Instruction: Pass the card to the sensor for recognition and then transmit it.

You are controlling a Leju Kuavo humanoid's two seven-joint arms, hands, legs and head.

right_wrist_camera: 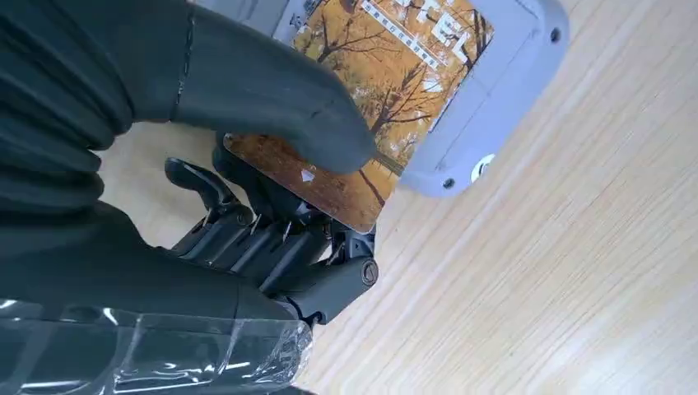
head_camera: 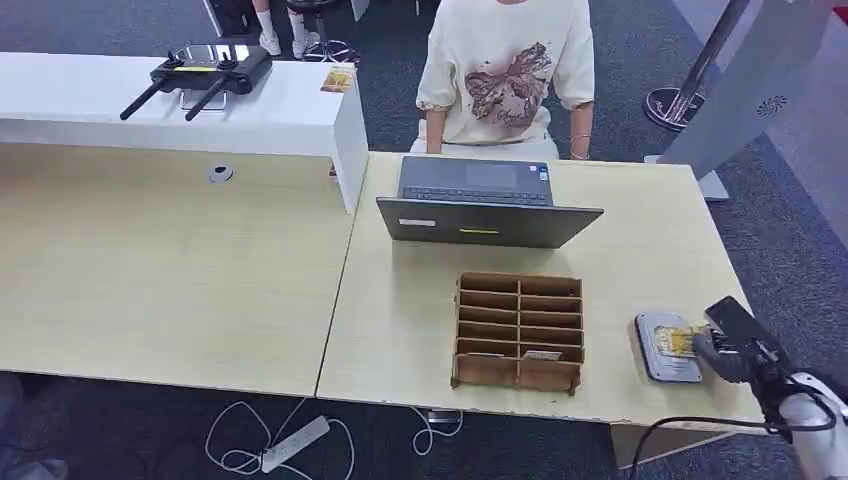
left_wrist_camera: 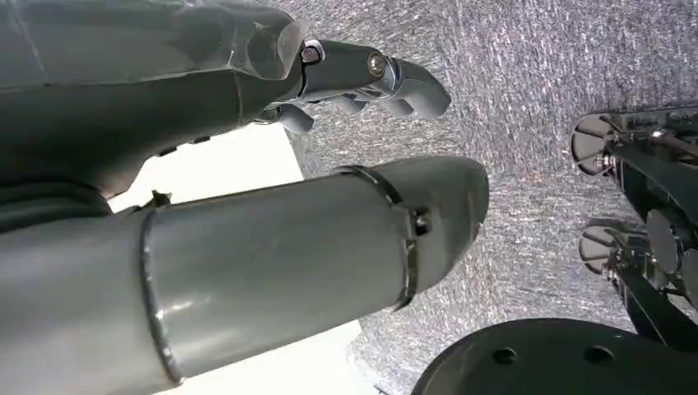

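Note:
A card (right_wrist_camera: 395,90) printed with orange autumn trees is pinched between the thumb and fingers of my right hand (right_wrist_camera: 280,206). The card lies over the flat grey sensor (right_wrist_camera: 494,115). In the head view the right hand (head_camera: 728,348) holds the card (head_camera: 680,340) above the sensor (head_camera: 666,348) near the table's front right corner. My left hand (left_wrist_camera: 362,82) hangs beside the table above the carpet, fingers loosely curled, holding nothing.
A brown compartment organizer (head_camera: 519,330) stands left of the sensor, cards in both front slots. A laptop (head_camera: 487,205) sits behind it, and a person (head_camera: 505,75) sits at the far side. A white counter (head_camera: 170,100) carries a controller.

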